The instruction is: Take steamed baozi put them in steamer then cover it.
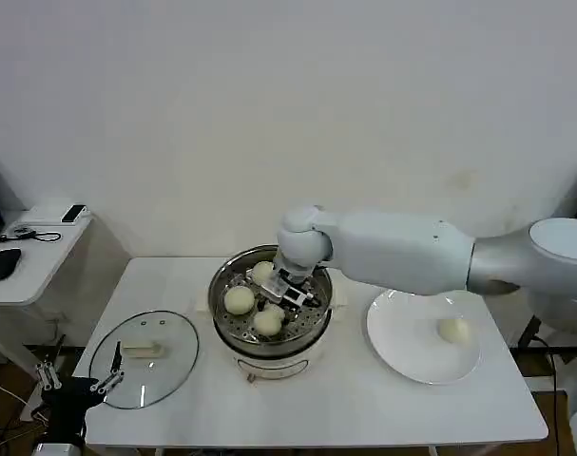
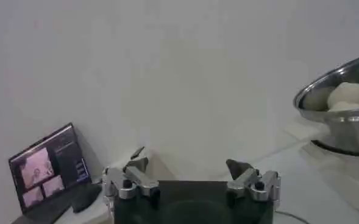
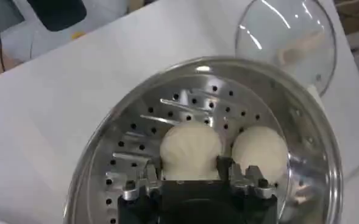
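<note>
A white surface (image 1: pixel 364 399) is standing before a plain wall. Head view: the right tool (image 1: pixel 286 290) is lowering a bao into the steamer (image 1: pixel 269 353); one bao (image 1: pixel 452 330) is waiting on the plate (image 1: pixel 402 356), the lid (image 1: pixel 145 359) lying left. Left wrist: the left tool (image 2: pixel 191 182) is idling open, holding nothing. Right wrist: fingers (image 3: pixel 228 165) are around a bao (image 3: pixel 190 149). Next, release it and fetch the last.

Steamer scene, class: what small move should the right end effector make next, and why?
Probably open and lift clear. The right end effector sits low over the steamer tray with a bao between its fingers, beside other baozi. One bao waits on the plate; the lid is still off.
</note>
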`<state>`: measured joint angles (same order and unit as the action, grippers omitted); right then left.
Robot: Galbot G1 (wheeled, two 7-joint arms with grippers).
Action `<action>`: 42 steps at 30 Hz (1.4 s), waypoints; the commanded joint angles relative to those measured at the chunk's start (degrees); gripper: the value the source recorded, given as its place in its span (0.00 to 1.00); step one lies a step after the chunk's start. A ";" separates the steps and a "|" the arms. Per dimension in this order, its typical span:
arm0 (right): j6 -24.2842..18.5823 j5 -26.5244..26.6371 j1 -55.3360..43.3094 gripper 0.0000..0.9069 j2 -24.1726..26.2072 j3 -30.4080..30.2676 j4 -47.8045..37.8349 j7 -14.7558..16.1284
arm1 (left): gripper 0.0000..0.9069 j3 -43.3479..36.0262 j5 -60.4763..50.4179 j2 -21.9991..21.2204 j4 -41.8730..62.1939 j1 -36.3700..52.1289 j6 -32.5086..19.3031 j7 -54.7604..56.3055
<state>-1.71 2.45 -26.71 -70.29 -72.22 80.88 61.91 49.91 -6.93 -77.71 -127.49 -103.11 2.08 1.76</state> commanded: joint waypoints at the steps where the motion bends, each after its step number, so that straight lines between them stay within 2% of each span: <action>1: -1.19 -0.29 0.16 0.83 -0.33 -0.61 0.14 0.30 | 1.00 0.10 0.04 0.05 -0.07 -0.16 -0.08 0.05; 2: -1.11 -0.32 0.11 0.98 -0.22 -0.61 0.22 0.28 | 1.00 0.10 0.05 0.02 -0.11 -0.16 -0.08 0.06; 3: -0.96 -0.40 0.03 1.00 -0.07 -0.59 0.31 0.20 | 1.00 0.09 0.05 0.01 -0.15 -0.18 -0.08 0.07; 11: -1.01 1.15 -1.21 1.00 1.98 0.61 1.01 -1.72 | 1.00 0.03 -0.02 0.03 -0.41 -0.17 -0.10 0.07; 21: 5.25 6.44 -5.78 1.00 8.63 4.33 -0.04 -5.12 | 1.00 -0.54 -0.03 1.34 -0.30 0.62 0.04 -0.07; 22: 7.08 6.85 -6.28 1.00 10.01 4.84 -0.23 -5.99 | 1.00 -0.56 0.04 1.46 -0.34 0.68 0.05 -0.09; 28: 12.81 8.91 -7.69 1.00 19.03 4.79 0.04 -5.75 | 1.00 -1.36 0.36 2.42 -0.79 1.12 0.17 -0.19; 31: 16.37 6.36 -6.66 1.00 24.68 5.40 0.98 -4.62 | 1.00 -2.03 0.26 2.84 -0.74 1.72 0.32 -0.23; 38: 15.20 0.85 0.97 1.00 39.35 7.64 0.44 -4.29 | 1.00 -4.02 -0.14 3.52 -0.60 2.14 0.26 -0.25; 40: 14.62 -0.50 2.75 1.00 42.11 8.22 1.14 -4.24 | 1.00 -4.59 -0.34 3.70 -0.43 2.44 0.31 -0.28; 42: 14.53 -1.57 6.54 1.00 44.75 11.68 2.36 -3.82 | 1.00 -5.05 -0.56 3.74 -0.39 2.83 0.42 -0.33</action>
<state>10.68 5.32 -28.38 -41.99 -65.33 81.71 57.82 46.57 -7.15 -74.22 -128.05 -100.93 2.37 1.52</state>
